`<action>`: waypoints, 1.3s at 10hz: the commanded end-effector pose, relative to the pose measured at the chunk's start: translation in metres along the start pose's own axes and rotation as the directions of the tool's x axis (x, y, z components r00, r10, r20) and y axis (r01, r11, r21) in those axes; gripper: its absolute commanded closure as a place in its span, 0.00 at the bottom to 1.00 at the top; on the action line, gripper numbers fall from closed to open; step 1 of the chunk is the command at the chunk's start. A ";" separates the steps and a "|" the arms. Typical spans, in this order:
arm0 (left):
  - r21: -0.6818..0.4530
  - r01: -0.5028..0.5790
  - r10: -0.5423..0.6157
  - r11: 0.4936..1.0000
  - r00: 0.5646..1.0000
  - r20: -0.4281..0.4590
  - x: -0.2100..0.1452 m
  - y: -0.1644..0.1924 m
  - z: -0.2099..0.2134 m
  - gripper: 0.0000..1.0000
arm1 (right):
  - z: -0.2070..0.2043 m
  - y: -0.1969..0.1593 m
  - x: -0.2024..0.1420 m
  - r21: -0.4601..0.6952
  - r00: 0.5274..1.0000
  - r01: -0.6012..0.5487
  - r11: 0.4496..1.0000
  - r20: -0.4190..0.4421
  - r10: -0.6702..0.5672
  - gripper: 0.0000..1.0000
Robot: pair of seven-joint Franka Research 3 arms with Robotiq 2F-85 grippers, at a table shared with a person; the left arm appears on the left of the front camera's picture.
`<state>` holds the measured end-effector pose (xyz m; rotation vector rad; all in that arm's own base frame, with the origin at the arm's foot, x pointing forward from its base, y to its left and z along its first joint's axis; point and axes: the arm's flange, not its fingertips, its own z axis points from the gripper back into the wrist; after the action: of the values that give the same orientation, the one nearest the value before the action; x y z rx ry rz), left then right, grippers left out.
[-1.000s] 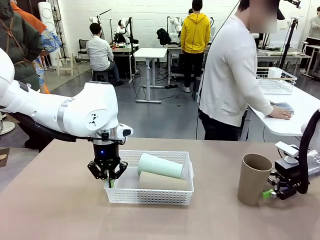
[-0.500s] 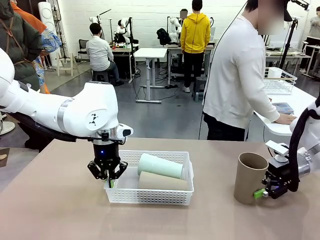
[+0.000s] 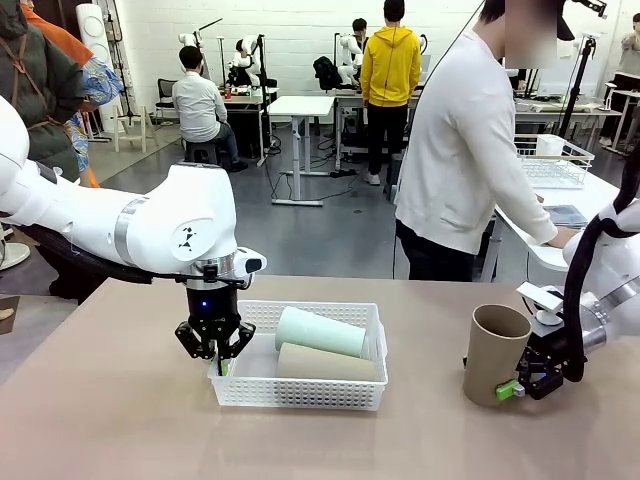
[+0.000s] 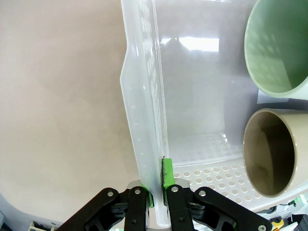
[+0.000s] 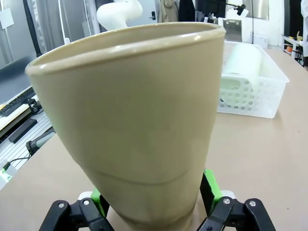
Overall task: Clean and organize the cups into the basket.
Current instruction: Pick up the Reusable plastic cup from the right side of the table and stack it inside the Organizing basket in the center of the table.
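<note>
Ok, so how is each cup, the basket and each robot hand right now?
basket: on table, end wall pinched
mint green cup: lying in basket
first tan cup: lying in basket
second tan cup: mouth up, outside basket
left gripper: shut on basket wall
right gripper: shut on second tan cup

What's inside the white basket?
The basket holds two cups lying on their sides: a mint green cup and a tan cup beside it. The floor beside them is bare.

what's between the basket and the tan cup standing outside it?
Nothing. Only bare tabletop lies between the basket and the tan cup, as the front view shows.
</note>
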<state>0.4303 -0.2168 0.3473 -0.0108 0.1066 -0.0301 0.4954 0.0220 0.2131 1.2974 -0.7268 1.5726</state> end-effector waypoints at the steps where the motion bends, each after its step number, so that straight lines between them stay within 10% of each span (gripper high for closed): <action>1: 0.001 0.003 -0.003 1.000 1.000 0.005 -0.001 -0.001 0.001 1.00 | 0.001 -0.006 0.000 0.014 1.000 0.012 1.000 -0.028 -0.011 0.66; 2: 0.001 0.003 -0.003 1.000 1.000 0.005 -0.001 -0.001 0.001 1.00 | 0.002 -0.006 -0.001 0.011 1.000 0.011 1.000 -0.026 -0.011 1.00; 4: 0.001 0.003 -0.003 1.000 1.000 0.005 -0.001 -0.001 0.001 1.00 | 0.007 0.004 0.009 -0.080 1.000 0.018 0.997 0.006 -0.018 1.00; 5: 0.001 0.003 -0.003 1.000 1.000 0.005 -0.001 -0.001 0.001 1.00 | 0.012 0.017 0.028 -0.212 0.997 0.061 0.975 0.063 -0.049 0.28; 9: 0.001 0.003 -0.003 1.000 1.000 0.005 -0.001 -0.001 0.001 1.00 | 0.044 0.086 0.143 -0.375 0.980 0.171 0.911 0.162 -0.117 0.28; 13: 0.001 0.003 -0.003 1.000 1.000 0.005 -0.001 -0.001 0.001 1.00 | 0.046 0.101 0.185 -0.394 0.975 0.204 0.896 0.166 -0.148 0.28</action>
<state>0.4304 -0.2168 0.3472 -0.0108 0.1068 -0.0301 0.4227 -0.0100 0.4244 1.1255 -0.9338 1.1506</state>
